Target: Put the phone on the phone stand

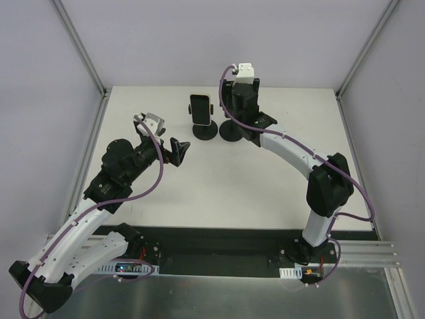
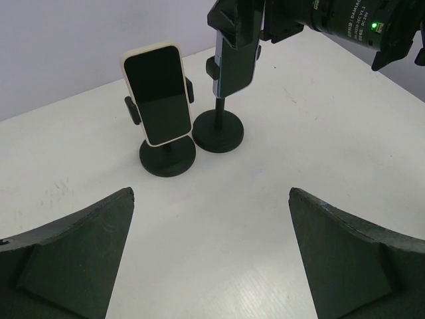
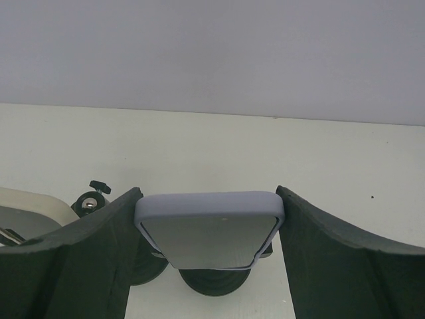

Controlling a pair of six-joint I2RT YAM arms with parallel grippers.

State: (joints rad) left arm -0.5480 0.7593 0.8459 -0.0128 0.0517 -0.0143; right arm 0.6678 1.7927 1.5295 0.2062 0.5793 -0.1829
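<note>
Phone status: lavender-cased slab phone [image 3: 209,236] upright in my right claw [image 3: 209,199], fingers clamped on its sides, above black round-based phone stand [image 2: 218,133] near counter's [image 1: 265,193] far edge | my left claw [image 2: 211,199] spread wide, holding nothing, toward left edge | cream-cased phone [image 2: 156,93] sits on second black stand [image 2: 167,158] just beside.

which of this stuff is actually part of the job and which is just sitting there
In the job: blue-cased phone, the right gripper clamped on it, the black stand under it.
Just there: white phone already on the second stand; open left gripper.
</note>
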